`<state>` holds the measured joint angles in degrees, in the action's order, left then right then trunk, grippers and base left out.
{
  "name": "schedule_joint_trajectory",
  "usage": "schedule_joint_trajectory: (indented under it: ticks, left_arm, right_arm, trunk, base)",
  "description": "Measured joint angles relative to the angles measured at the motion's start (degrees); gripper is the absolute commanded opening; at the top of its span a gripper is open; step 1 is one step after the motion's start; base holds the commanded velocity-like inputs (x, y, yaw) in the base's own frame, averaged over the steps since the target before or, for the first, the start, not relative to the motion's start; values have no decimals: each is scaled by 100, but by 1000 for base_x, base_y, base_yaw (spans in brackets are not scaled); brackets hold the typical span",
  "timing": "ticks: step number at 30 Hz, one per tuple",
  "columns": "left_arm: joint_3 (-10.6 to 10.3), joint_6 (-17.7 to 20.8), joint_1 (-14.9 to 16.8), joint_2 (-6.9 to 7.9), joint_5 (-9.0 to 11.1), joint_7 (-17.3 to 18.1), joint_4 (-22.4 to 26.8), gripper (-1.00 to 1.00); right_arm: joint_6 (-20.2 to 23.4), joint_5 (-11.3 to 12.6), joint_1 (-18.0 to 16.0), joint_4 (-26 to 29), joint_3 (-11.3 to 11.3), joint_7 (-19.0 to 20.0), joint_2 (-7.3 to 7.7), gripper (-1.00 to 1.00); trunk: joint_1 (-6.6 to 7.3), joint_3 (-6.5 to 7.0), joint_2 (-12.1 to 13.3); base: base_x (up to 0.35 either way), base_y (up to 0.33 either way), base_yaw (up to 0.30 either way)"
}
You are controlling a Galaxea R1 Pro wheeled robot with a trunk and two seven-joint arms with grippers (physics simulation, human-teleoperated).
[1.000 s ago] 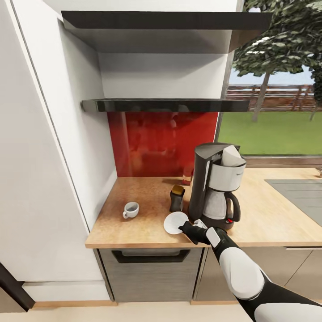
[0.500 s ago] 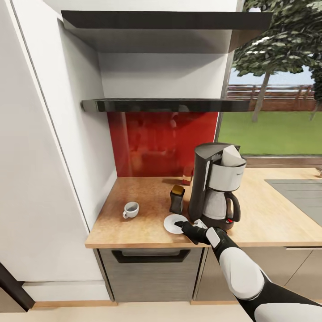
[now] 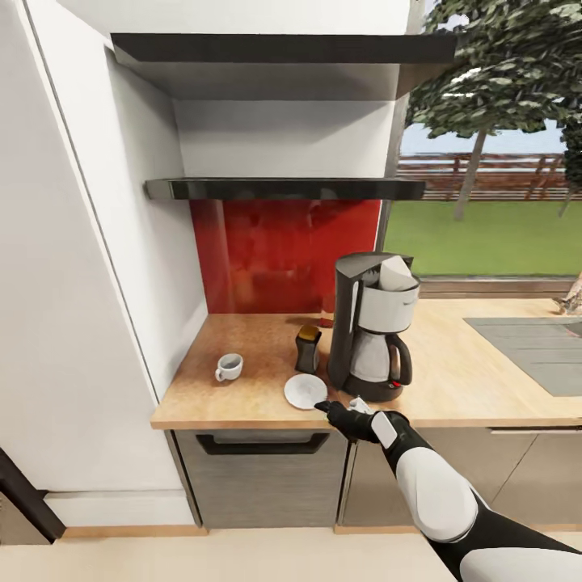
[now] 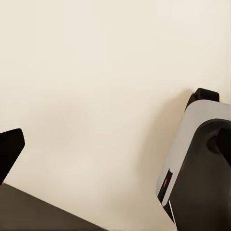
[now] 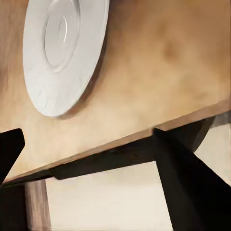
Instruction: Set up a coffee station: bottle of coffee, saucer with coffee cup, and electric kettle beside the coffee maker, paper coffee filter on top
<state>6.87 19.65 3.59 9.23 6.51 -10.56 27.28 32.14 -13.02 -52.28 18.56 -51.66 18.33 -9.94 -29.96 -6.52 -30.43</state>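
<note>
On the kitchen countertop [image 3: 242,404], seen from my head camera, the saucer [image 3: 305,390] lies flat just left of the coffee maker [image 3: 368,327], and my right gripper [image 3: 326,406] has drawn back from it to the near edge of the counter; a second ago my fingers were over the plate's near rim, now they are apart from it with nothing between them. The whole view has also slid a little, so I take it that my base or head moved as well. That suggests the saucer is placed, and the coffee cup [image 3: 229,366], standing alone well to the left of it, is probably next. Just beyond the saucer the bottle of coffee [image 3: 307,347] stands beside the machine, the paper coffee filter [image 3: 394,274] pokes up white from its top, and the kitchen shelf [image 3: 283,188] runs dark above. From my left wrist camera I see pale floor and part of my own grey and black body; my left gripper's state I cannot tell. From my right wrist camera the saucer [image 5: 62,53] looks clean, white and round with a shallow centre well, resting on the tan wood, and my two dark fingers [image 5: 185,183] are spread wide at the counter's near edge.
</note>
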Motion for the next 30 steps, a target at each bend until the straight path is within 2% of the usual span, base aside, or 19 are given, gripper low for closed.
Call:
schedule_joint_trajectory:
  ticks: [10,16,17,21,22,24,25,28,30]
  left_arm:
    - [10,-6,-3,-6,0,-1,4,100]
    - [7,-58,-1,-10,1,10,1,100]
    - [-2,-62,0,-14,1,14,4,100]
    - [-87,-79,6,-20,1,26,17,100]
    - [-99,-80,6,-20,1,27,18,100]
    - [-162,-84,8,-19,1,24,19,100]
    - [-183,-84,8,-19,1,25,19,100]
    - [-326,-90,8,-25,3,21,20,100]
    - [-487,-93,8,-58,9,21,20,100]
  right_arm:
    - [-1,-5,-1,-101,-2,3,1,100]
    - [1,-9,6,-147,-8,-24,0,100]
    - [0,-13,36,-225,-12,-131,0,100]
    - [-41,-18,226,-590,-24,-1097,0,100]
    - [-56,-15,271,-611,-26,-1236,0,100]
    - [-220,-43,508,-656,-5,-1714,1,100]
    - [-303,-47,584,-661,-6,-1813,1,100]
    - [-893,-144,970,-679,1,-2174,1,100]
    - [-1355,-411,1287,-684,-3,-2361,1,100]
  trunk:
    - [1,0,1]
    - [3,0,-1]
    - [2,-1,-1]
    - [3,-1,-1]
    - [3,-1,-1]
    - [3,-2,-1]
    - [3,-1,-1]
    - [3,-1,-1]
    - [3,-2,-1]
  base:
    - [-292,-35,0]
    - [-112,-1,0]
    - [-14,0,0]
    - [-5,0,0]
    - [-2,0,0]
    - [-1,0,0]
    - [0,0,0]
    - [0,0,0]
    - [0,0,0]
